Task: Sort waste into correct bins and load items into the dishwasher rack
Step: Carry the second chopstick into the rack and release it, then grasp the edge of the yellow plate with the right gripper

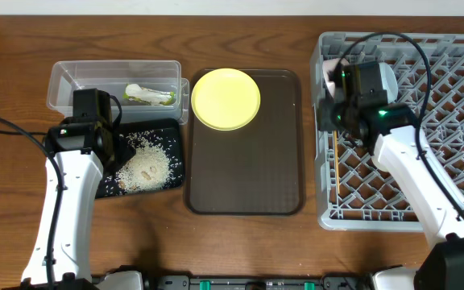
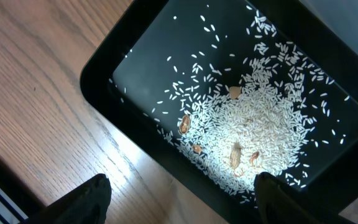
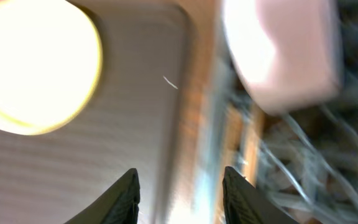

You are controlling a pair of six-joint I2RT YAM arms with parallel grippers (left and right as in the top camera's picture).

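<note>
My left gripper (image 1: 113,143) is open and empty, well above the left edge of the black tray (image 1: 177,137), which holds loose white rice (image 1: 145,167) and beige lumps. The left wrist view shows that gripper (image 2: 182,200), the tray (image 2: 98,74) and the rice (image 2: 253,124). The green-and-yellow wrapper (image 1: 150,95) lies in the clear tub (image 1: 63,80). The yellow plate (image 1: 225,98) sits on the brown serving tray (image 1: 244,173). My right gripper (image 1: 331,101) is open over the grey rack's (image 1: 449,105) left edge, beside a white-pinkish bowl (image 3: 278,50). Chopsticks (image 1: 337,171) lie in the rack. The right wrist view (image 3: 182,193) is blurred.
The light-blue bowl (image 1: 387,77) in the rack is partly hidden behind my right wrist. Bare wooden table (image 1: 240,250) lies in front of the trays. Arm cables arc over the rack's top.
</note>
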